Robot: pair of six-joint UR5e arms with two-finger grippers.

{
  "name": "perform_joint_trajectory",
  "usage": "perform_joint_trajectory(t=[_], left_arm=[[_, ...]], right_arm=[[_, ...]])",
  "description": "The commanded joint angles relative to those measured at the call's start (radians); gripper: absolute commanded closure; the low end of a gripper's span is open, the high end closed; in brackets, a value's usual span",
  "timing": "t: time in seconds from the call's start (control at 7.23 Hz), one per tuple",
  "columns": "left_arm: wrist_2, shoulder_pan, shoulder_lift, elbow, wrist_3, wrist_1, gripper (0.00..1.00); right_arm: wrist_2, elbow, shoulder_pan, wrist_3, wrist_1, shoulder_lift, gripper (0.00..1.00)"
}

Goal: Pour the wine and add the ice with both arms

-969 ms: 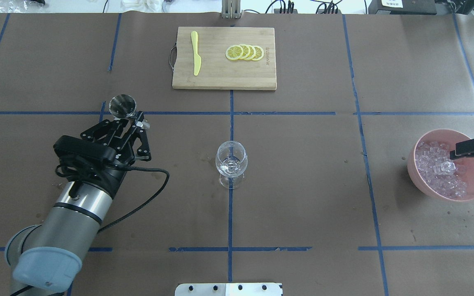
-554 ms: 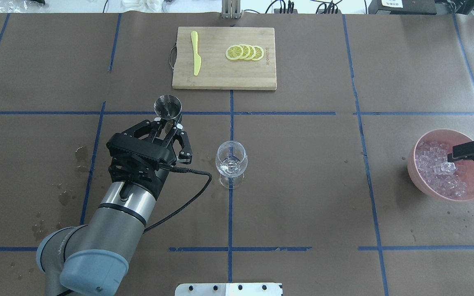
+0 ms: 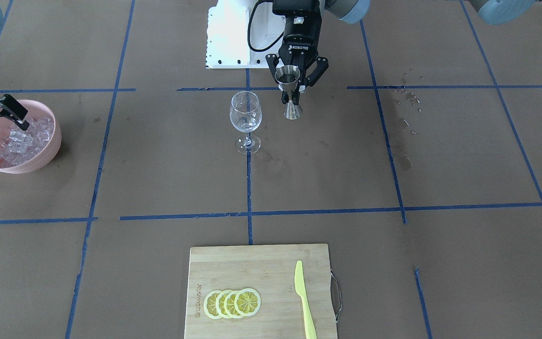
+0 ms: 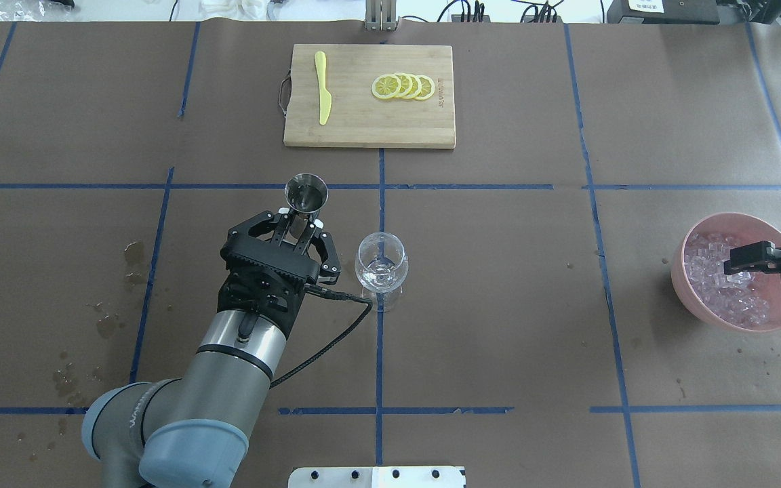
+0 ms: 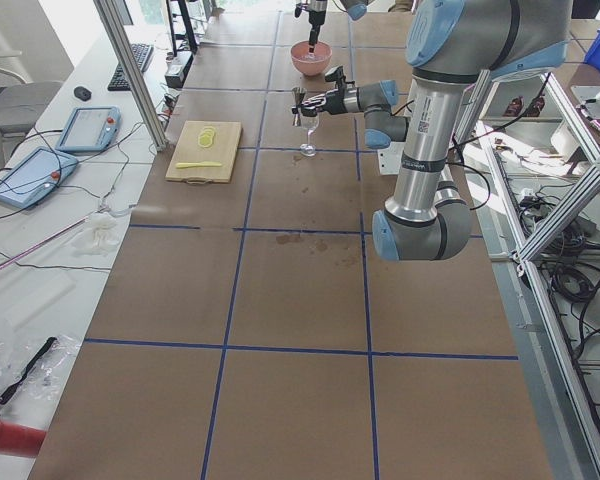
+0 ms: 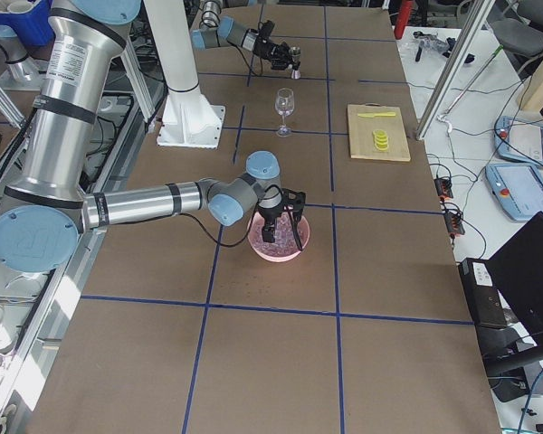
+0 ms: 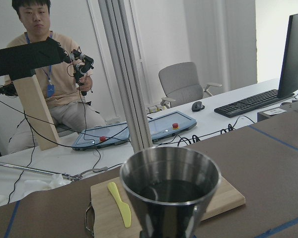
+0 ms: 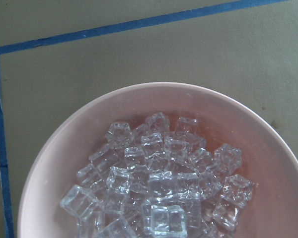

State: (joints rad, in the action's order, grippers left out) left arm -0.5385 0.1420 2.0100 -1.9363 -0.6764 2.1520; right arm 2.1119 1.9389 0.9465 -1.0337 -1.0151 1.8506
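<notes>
My left gripper [image 4: 304, 218] is shut on the waist of a steel jigger [image 4: 306, 192] and holds it upright above the table, just left of the empty wine glass [image 4: 381, 261]. The left wrist view shows dark liquid inside the jigger [image 7: 170, 191]. In the front-facing view the jigger [image 3: 290, 77] hangs beside the glass [image 3: 245, 113]. My right gripper [image 4: 733, 263] is open, its fingers spread low over the ice [image 4: 723, 288] in the pink bowl [image 4: 780, 318]. The right wrist view shows the heaped ice [image 8: 159, 183] from above, with no fingers in it.
A wooden cutting board [image 4: 363, 129] at the far centre carries lemon slices [image 4: 404, 87] and a yellow knife [image 4: 323, 88]. Wet spots [image 4: 133, 261] mark the paper at the left. The white pedestal base [image 3: 228, 37] stands at the robot's side.
My left arm has carried the jigger to the right, from the left part of the table to beside the wine glass. My right gripper has shifted slightly over the ice.
</notes>
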Motion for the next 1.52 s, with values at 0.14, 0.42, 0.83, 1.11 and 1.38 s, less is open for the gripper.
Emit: perform_joint_trajectory(t=[0.14,0.42,0.83,1.11,1.38], left_arm=[[0.002,-0.027,0.026,0.02,0.148,-0.017,1.0],[0.009,-0.03,0.054,0.054,0.3,-0.018,1.0],[0.014,-0.03,0.064,0.079,0.522,-0.017,1.0],[0.041,-0.03,0.076,0.082,0.647,-0.018,1.0],[0.055,-0.03,0.076,0.094,0.73,-0.018,1.0]], right_arm=[[0.003,0.0,-0.003,-0.003,0.001,-0.004,0.0],[0.003,0.0,-0.003,-0.003,0.003,-0.007,0.0],[0.003,0.0,-0.003,-0.003,0.006,-0.007,0.0],[0.003,0.0,-0.003,-0.003,0.006,-0.007,0.0],[0.005,0.0,-0.003,-0.003,0.006,-0.007,0.0]])
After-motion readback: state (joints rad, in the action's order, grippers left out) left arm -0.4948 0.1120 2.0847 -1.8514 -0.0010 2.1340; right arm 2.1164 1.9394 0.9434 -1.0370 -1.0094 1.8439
